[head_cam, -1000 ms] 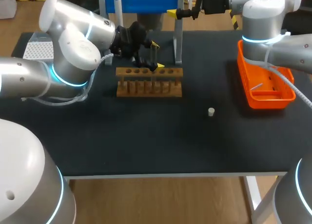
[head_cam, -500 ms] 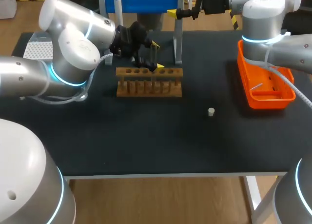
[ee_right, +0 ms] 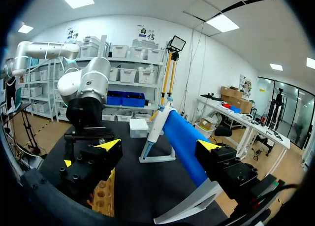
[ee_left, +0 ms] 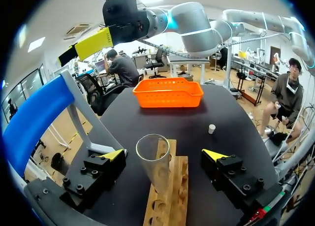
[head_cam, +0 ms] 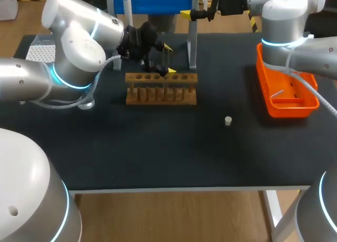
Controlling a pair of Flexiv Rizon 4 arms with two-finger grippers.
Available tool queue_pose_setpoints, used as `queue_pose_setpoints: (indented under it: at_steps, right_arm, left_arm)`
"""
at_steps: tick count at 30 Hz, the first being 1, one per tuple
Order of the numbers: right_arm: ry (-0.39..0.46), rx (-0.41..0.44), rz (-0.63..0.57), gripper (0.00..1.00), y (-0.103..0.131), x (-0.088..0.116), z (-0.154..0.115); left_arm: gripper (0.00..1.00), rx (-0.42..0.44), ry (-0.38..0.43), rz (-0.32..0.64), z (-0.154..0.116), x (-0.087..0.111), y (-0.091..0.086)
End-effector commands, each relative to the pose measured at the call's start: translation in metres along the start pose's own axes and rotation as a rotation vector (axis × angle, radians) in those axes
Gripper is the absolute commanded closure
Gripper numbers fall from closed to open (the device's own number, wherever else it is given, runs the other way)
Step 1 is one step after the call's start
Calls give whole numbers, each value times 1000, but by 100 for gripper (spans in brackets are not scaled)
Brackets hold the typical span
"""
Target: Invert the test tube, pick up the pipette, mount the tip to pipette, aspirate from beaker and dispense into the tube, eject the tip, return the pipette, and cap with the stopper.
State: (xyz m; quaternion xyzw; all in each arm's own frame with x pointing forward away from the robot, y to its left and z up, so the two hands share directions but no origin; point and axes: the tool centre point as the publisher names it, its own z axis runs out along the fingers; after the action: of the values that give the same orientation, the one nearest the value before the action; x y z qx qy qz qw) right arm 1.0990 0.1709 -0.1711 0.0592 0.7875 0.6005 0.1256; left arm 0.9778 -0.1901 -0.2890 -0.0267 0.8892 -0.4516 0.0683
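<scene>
the left pincer [ee_left: 164, 154] hung released over the wooden rack [ee_left: 170, 199], its yellow-tipped fingers [ee_left: 112, 154] standing to either side of the test tube [ee_left: 156, 164] with a gap on both sides. the tube sat in one of the rack's holes, mouth up and roughly upright, so the inverting step looked as good as finished.

what the step probably called for was a clean parting. the fingers should keep their spread and the pincer should rise straight along the tube's axis until the tips cleared the glass rim, and only then swing sideways. a drift to one side while low could knock the rim and tip the tube or shift the light rack on the tabletop [head_cam: 158, 147]. if the tube was not fully seated, a centred grip below the rim and a gentle push down would serve better than a nudge.

beyond the rack lay the small stopper [ee_left: 211, 129], alone and well apart, and farther off the orange basket [ee_left: 167, 95]. the right pincer [ee_right: 158, 145] waited unclenched at the back, the blue bar of the pipette stand [ee_right: 182, 137] between its fingers.
</scene>
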Motion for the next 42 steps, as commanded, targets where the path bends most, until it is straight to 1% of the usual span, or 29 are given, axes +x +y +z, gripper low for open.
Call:
queue_pose_setpoints:
  at_steps: [1, 27, 28, 30, 32, 38, 40, 42]
  right_arm:
    - [5, 2, 0, 0, 0, -2, 0]
    - [5, 2, 0, 0, 0, -2, 0]
    - [17, 4, -11, 0, -1, 2, -6]
    - [5, 20, -13, 0, -6, 6, -18]
    - [5, 21, -15, 0, -12, 6, -30]
    - [-19, 39, -18, 0, -23, 25, -92]
    - [-27, 46, -20, 0, -25, 30, -108]
    - [-43, 46, -3, 0, -29, 37, -128]
  left_arm:
    - [0, 14, 10, 2, -1, -1, 1]
    - [0, 9, 11, 4, -1, -1, 1]
    - [0, 9, 11, 4, -1, -1, 1]
    - [0, 9, 11, 4, -1, -1, 1]
    - [0, 9, 11, 4, -1, -1, 1]
    - [0, 9, 11, 4, -1, -1, 1]
    - [0, 9, 11, 4, -1, -1, 1]
    - [0, 9, 11, 4, -1, -1, 1]
